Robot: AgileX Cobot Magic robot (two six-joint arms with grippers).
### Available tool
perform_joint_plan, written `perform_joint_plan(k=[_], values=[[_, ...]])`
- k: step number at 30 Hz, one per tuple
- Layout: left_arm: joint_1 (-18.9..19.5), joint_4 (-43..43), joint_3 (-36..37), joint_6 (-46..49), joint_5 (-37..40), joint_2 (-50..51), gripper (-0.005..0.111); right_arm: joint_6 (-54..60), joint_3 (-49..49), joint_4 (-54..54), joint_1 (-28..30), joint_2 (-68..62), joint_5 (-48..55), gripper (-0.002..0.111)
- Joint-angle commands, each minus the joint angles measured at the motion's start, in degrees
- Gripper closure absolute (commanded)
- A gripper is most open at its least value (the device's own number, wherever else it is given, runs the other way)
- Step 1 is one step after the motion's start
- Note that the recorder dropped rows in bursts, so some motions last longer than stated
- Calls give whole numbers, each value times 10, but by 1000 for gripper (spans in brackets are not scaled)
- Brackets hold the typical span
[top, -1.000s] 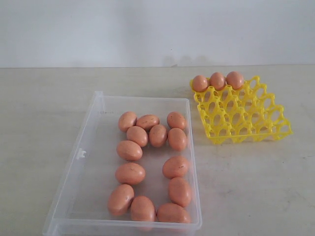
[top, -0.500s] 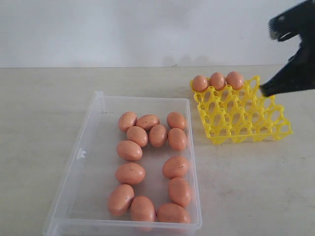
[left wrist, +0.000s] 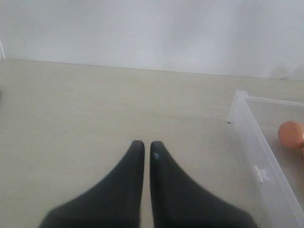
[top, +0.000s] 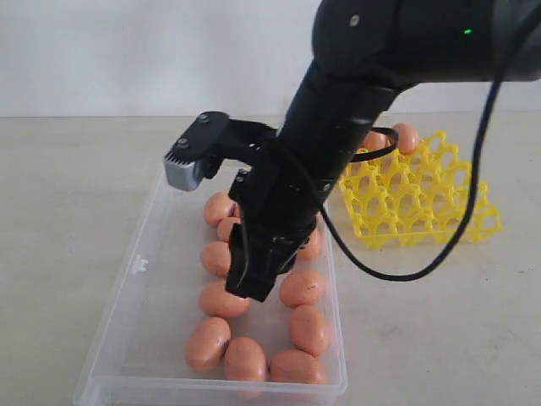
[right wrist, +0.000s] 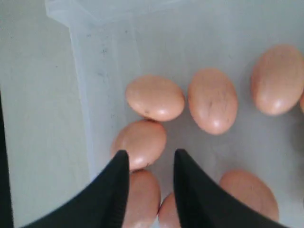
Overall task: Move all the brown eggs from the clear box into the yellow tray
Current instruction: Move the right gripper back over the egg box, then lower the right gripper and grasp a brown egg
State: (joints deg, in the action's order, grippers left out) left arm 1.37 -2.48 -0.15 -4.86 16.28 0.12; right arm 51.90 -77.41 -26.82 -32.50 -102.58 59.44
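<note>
Hovering over brown eggs (right wrist: pixel 154 97) in the clear box (right wrist: pixel 83 85), the right gripper (right wrist: pixel 151 160) stands part-open, seemingly empty.

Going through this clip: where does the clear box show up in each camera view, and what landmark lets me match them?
Exterior: the clear box sits lower centre-left, partly covered by the right arm.
Left wrist: only a corner and side wall, at that picture's right edge.
Right wrist: it fills most of the picture, with one wall down the left part.
Shared landmark: the brown eggs lying in it.
</note>
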Motion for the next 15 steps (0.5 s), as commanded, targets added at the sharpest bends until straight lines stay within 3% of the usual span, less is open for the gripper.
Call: perform_joint_plan(k=[1, 15], values=[[2, 1, 1, 1, -4, -1, 103, 40, -36, 24, -31, -60, -68, 64], [2, 1, 1, 1, -4, -1, 103, 35, -45, 73, -41, -177, -189, 64]])
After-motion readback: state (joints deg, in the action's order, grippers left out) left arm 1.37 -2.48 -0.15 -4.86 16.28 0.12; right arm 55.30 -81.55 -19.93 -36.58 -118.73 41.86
